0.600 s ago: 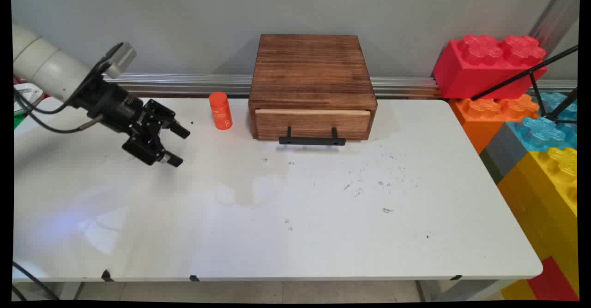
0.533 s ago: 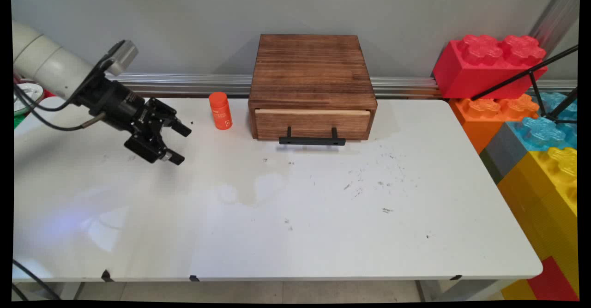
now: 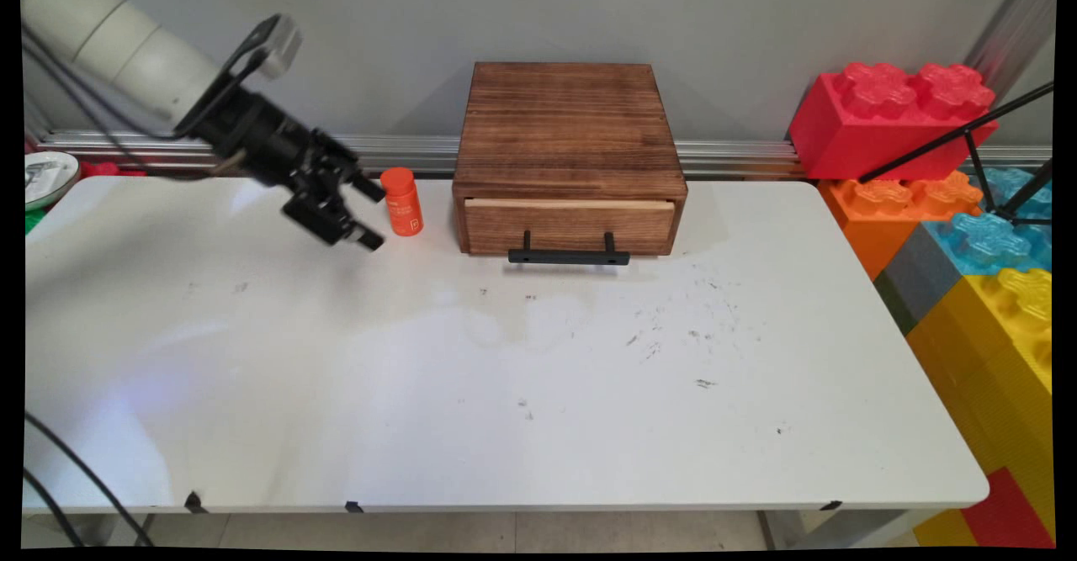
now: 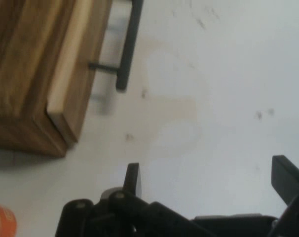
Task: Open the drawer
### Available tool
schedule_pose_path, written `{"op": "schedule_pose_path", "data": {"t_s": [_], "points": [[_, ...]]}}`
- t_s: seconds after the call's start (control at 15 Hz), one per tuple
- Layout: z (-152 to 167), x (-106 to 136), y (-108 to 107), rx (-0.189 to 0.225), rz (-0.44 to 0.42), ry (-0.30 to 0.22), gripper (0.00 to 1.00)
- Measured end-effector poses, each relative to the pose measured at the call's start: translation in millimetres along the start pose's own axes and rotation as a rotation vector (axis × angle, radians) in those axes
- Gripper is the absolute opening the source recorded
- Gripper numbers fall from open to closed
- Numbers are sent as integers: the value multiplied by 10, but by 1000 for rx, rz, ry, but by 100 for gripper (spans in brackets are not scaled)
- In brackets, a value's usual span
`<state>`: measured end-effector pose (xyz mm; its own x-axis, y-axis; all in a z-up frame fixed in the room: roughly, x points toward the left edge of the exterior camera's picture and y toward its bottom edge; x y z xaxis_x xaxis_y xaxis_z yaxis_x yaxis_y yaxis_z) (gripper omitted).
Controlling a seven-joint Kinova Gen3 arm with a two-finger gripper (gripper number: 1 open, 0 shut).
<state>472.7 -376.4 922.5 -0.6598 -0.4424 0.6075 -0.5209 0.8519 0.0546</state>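
Now tool (image 3: 370, 214) spread, empty, just left of orange bottle (image 3: 401, 201); wooden drawer box (image 3: 569, 157) beyond.

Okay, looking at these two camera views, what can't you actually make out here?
- Drawer contents: shut in the wooden box, both views.
- Orange bottle label: too small in the main view; in the hand view the bottom edge cuts off all but a sliver.
- Round white thing: cut off at the main view's left edge.
- Gripper: motion-blurred in the main view.
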Motion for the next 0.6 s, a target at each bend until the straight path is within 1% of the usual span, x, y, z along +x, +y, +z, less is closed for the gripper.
{"op": "schedule_pose_path", "data": {"t_s": [0.2,0.33,0.4,0.6], "points": [[131,436,22,21,-10,22,100],[239,650,38,32,-6,28,100],[288,730,44,36,-2,29,100],[610,1093,63,56,24,16,100]]}}
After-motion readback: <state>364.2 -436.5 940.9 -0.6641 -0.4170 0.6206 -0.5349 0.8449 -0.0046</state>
